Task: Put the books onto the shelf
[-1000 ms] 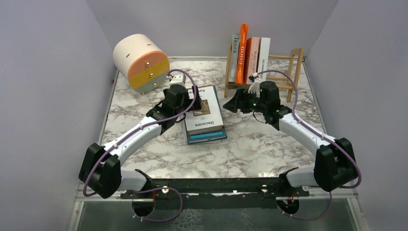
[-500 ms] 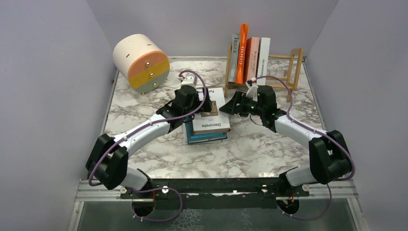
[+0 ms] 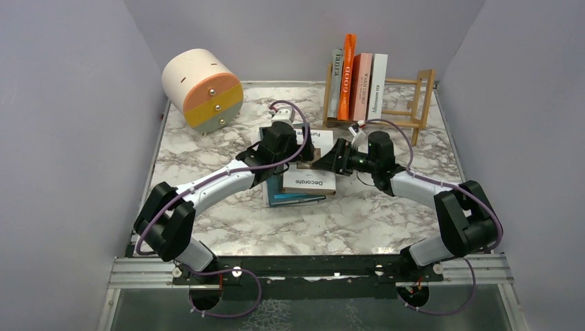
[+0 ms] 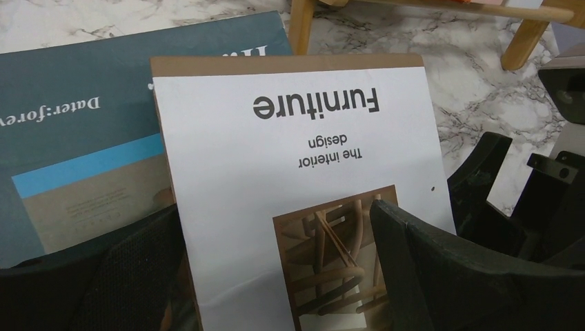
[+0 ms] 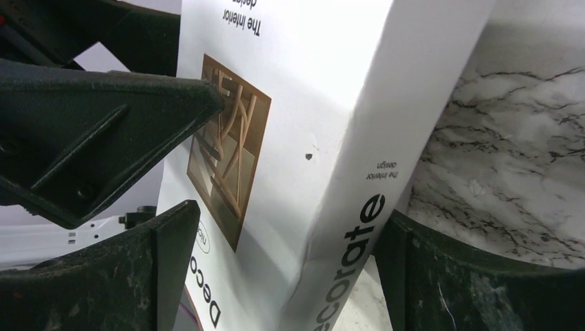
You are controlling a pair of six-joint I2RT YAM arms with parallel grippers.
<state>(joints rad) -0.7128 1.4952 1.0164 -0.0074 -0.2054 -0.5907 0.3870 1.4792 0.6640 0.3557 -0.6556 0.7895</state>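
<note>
White book [image 3: 308,172] tops stack [image 3: 295,197] just in front of shelf [image 3: 422,96]. Probably stiff, light, slick; grab spine edge. Left gripper [image 4: 276,238] jaws apart over cover. Right gripper [image 5: 290,231] jaws apart, straddling spine.

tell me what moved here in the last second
The left gripper moved right across the white book, which slid right and now overhangs the teal book beneath. The right gripper came left, opening wider, and now straddles that book's spine edge. Nothing is gripped. The shelf, its four standing books and the drum stayed put.
</note>
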